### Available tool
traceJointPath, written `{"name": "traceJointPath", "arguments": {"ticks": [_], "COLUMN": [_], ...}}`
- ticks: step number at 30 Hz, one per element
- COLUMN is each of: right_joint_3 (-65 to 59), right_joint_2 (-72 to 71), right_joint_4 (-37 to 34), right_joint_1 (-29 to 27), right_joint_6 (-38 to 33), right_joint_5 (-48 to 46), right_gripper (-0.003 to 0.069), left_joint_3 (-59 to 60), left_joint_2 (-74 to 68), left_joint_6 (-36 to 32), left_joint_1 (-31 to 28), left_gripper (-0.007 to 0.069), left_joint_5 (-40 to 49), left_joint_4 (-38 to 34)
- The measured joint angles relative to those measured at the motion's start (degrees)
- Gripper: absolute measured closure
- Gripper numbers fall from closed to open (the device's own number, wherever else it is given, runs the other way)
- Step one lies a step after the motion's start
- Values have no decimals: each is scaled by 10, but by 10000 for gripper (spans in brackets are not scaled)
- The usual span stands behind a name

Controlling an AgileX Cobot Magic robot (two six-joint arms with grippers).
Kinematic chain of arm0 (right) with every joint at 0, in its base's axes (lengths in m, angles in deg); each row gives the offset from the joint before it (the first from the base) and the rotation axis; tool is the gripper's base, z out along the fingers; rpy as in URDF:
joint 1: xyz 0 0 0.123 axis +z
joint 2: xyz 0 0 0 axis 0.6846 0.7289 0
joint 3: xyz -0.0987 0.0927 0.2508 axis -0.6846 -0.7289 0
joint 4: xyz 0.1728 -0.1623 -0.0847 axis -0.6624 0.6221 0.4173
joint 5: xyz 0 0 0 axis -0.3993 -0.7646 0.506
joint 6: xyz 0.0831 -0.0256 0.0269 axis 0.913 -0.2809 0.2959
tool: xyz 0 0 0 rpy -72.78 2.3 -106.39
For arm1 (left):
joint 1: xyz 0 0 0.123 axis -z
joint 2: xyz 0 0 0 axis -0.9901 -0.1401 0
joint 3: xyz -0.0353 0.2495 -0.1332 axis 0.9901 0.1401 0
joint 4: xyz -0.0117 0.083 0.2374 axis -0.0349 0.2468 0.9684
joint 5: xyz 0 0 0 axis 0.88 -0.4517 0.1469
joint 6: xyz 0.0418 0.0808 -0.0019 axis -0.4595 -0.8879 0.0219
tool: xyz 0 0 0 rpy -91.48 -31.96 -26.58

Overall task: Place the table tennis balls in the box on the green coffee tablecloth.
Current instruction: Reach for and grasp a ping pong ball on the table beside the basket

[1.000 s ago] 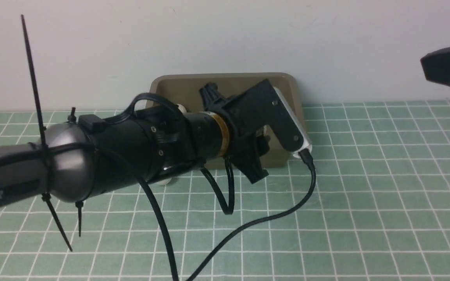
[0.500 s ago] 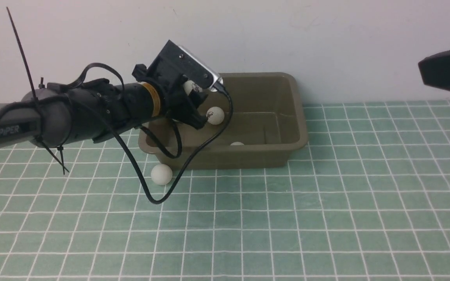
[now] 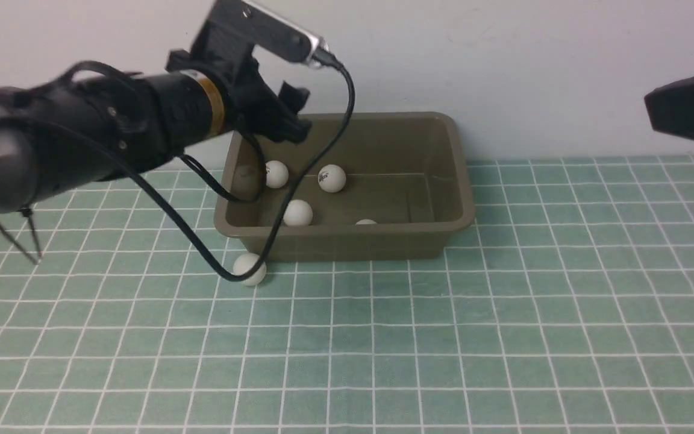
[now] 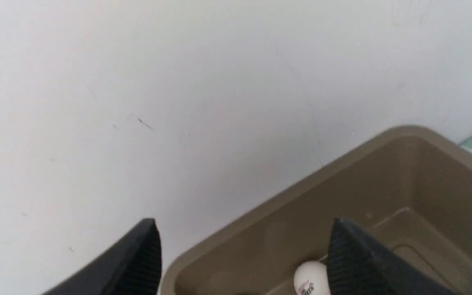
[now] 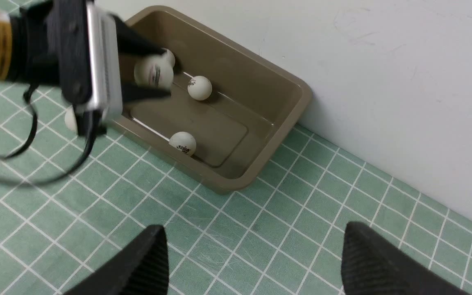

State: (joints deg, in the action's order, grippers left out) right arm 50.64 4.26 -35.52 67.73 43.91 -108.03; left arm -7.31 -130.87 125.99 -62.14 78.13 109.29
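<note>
**Left gripper open over box; four balls inside, one out on the cloth**

We see the left gripper (image 3: pixel 299 111) raised above the rear-left corner of the box (image 3: pixel 347 241). Its fingers are spread wide with nothing clamped, and the left wrist view shows the same wide gap. The box sits on the green coffee tablecloth (image 3: pixel 503 337), close to the wall (image 3: pixel 503 60).

Inside the box, relative to this gripper:
- The left ball (image 3: pixel 276 173) is directly below it, by the left wall of the box.
- The logo ball (image 3: pixel 332 178) is below and slightly to its right.
- The middle ball (image 3: pixel 297 213) is below and nearer the robot.
- The half-hidden ball (image 3: pixel 366 222) is further right, with only its top showing over the near rim.

In the right wrist view one ball lines up with the gap between this gripper's fingers. We cannot tell from there whether it touches them.

The loose ball (image 3: pixel 249 269) lies on the cloth, below the left gripper and nearer the robot. It is just beside the box's near-left corner, and the cable (image 3: pixel 351 96) crosses in front of it.

The right gripper (image 5: pixel 254 227) is also spread wide and empty, held high. The box and all the balls lie ahead of it and to its left, well apart.
</note>
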Motion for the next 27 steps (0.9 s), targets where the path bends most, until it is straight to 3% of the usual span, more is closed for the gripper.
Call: {"name": "traceJointPath", "arguments": {"ticks": [3,8,17,20,23,26,27], "right_joint_3": [0,0,0,0,0,0,0], "right_joint_2": [0,0,0,0,0,0,0], "right_joint_4": [0,0,0,0,0,0,0], "right_joint_1": [0,0,0,0,0,0,0], "right_joint_6": [0,0,0,0,0,0,0], "right_joint_5": [3,6,2,-5,-11,-18,-21], "right_gripper": [144,144,144,144,144,144,144], "left_joint_3": [20,24,31,52,84,118,157], "left_joint_2": [73,136,148,148,148,148,148], "left_joint_6": [70,169,323,400,435,437,433], "left_joint_1": [30,85,104,90,63,36,-9], "left_gripper": [168,236,296,315,319,323,323], "left_joint_5": [14,-92,-287,-339,-348,-344,-323], "left_joint_4": [87,205,280,290,291,291,291]}}
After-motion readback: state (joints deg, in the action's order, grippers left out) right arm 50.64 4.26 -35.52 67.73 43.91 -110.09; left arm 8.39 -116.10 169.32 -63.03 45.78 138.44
